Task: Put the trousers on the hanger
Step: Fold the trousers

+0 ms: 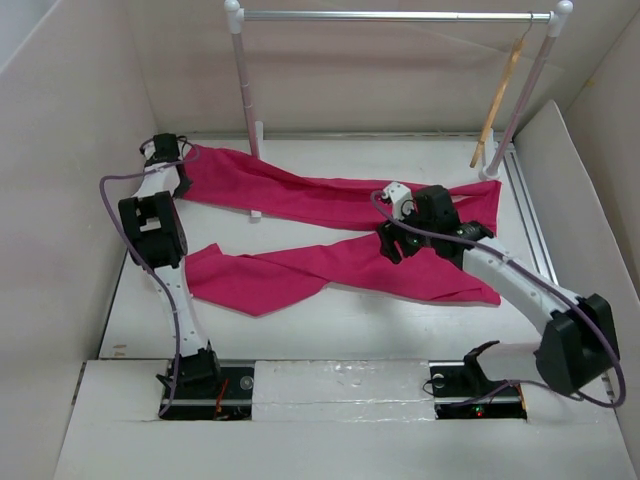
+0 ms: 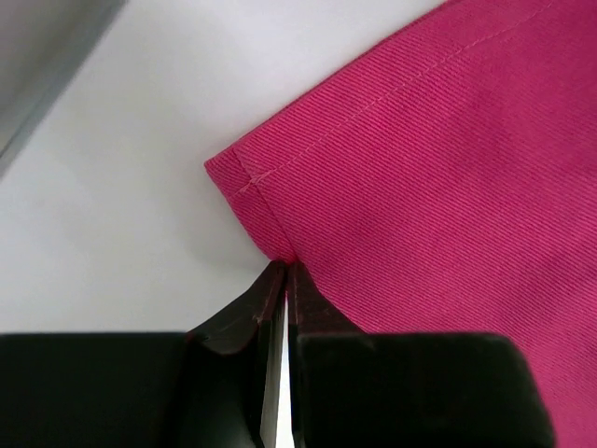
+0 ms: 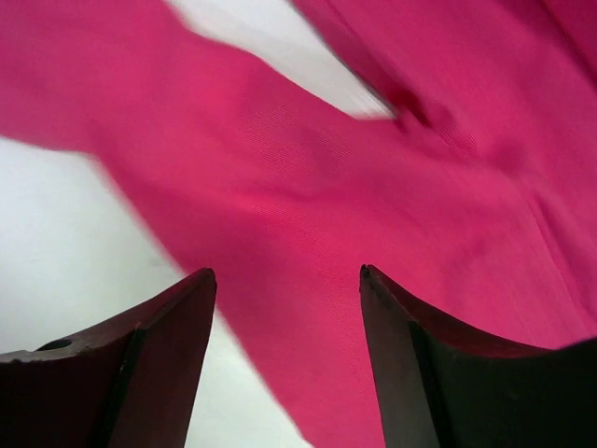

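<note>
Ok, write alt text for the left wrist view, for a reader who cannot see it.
The left end effector, dark and shut tight, meets the stitched hem corner of the magenta trousers, which lie on a white table. Whether any cloth is pinched is unclear.

A robotics lab test cell: plain panel walls (image 1: 70,130) enclose a white table (image 1: 350,320) and rail rack (image 1: 390,16).

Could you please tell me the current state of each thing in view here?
trousers: lying flat on the table, legs apart.
hanger: hanging bare from the rail.
left claw: shut at a leg's hem corner, grip unclear.
right claw: open above the trousers.
</note>
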Tool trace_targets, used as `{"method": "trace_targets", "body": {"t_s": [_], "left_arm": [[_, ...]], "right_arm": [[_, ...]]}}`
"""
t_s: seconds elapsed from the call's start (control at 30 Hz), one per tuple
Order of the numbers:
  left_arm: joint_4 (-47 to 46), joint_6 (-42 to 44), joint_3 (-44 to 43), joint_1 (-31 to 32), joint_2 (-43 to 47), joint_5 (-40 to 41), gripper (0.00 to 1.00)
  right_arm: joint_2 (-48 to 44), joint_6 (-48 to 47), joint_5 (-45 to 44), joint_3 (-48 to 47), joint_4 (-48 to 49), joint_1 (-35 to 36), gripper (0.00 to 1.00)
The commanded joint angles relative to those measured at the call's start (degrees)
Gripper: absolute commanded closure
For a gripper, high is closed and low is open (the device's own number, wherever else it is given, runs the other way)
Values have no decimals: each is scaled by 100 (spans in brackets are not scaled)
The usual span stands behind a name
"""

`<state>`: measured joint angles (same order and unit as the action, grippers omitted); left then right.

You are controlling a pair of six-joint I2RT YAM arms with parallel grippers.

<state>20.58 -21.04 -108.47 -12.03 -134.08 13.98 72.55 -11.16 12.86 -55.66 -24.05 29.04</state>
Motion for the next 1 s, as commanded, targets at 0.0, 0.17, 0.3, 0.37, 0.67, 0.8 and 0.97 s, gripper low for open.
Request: {"method": "trace_targets", "body": {"t_s": [0.0, 0.17, 0.3, 0.37, 0.67, 0.8, 0.97], "left_arm": [[395, 22, 887, -501, 373, 176, 100], [-27, -32, 2003, -730, 1182, 114, 100], [7, -155, 2233, -792, 1472, 183, 100], [43, -260, 2224, -792, 1682, 149, 100], [-89, -498, 2751, -380, 3246, -343, 48], [16, -944, 3864, -326, 4553, -537, 45], [744, -1876, 5080, -686, 5541, -318, 52]], "right_arm": [[486, -115, 32, 214, 436, -565, 31], [1514, -361, -3, 178, 454, -759, 28], [1586, -264, 67, 739, 577, -759, 29], [1412, -133, 111, 1335, 577, -759, 31], [-169, 228, -2, 1719, -28, -900, 31], [-751, 27, 23, 964, -319, -900, 31], [-953, -124, 348, 503, -443, -523, 57]]}}
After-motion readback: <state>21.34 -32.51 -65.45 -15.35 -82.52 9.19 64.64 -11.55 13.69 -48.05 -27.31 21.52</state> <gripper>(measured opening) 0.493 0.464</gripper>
